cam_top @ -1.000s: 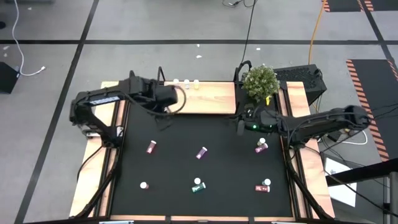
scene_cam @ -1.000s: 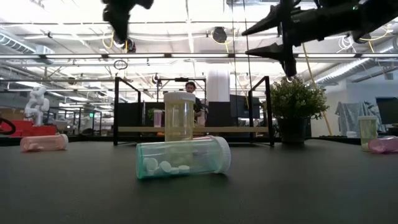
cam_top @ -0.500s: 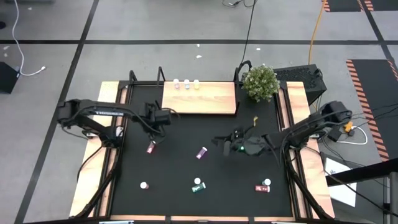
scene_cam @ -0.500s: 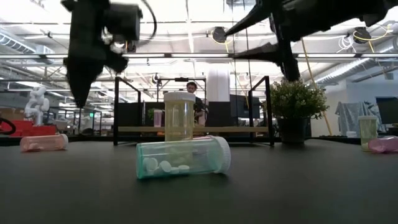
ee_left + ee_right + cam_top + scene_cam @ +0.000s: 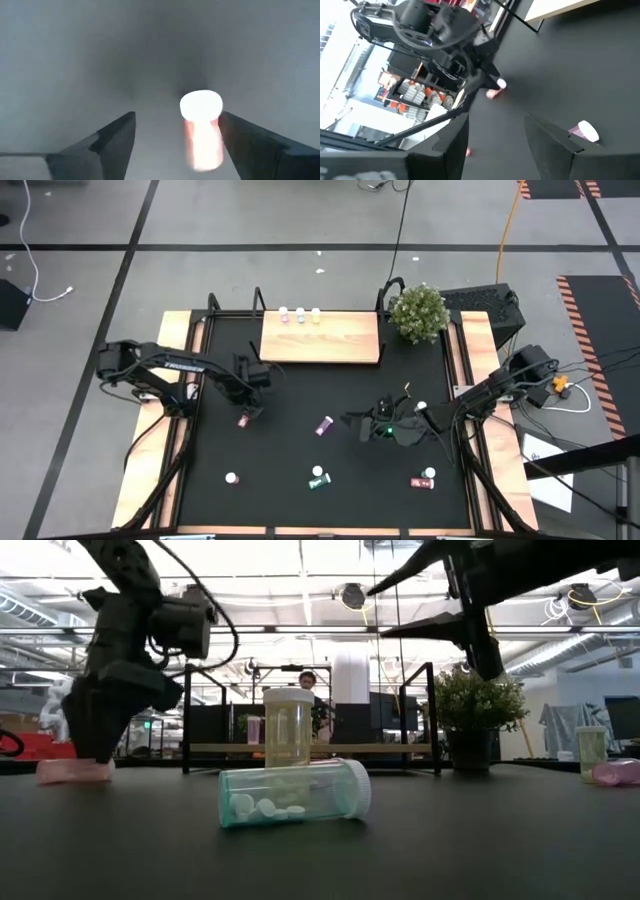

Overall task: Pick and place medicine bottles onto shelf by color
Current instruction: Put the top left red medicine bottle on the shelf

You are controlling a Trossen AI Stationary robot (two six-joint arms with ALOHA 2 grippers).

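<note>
The left gripper (image 5: 175,145) has dropped over the pink bottle (image 5: 202,130), fingers apart around it; right gripper (image 5: 495,135) hovers, fingers apart; pickup looks imminent.

Lighting even overhead; ceiling lamps (image 5: 350,595) glared in the low view. Black table (image 5: 300,450) showed no clear shadows from above. Left wrist view dim and blurred: pink bottle (image 5: 202,130) blown out to a glowing smear. Right wrist view tilted, room beyond bright and soft.
</note>
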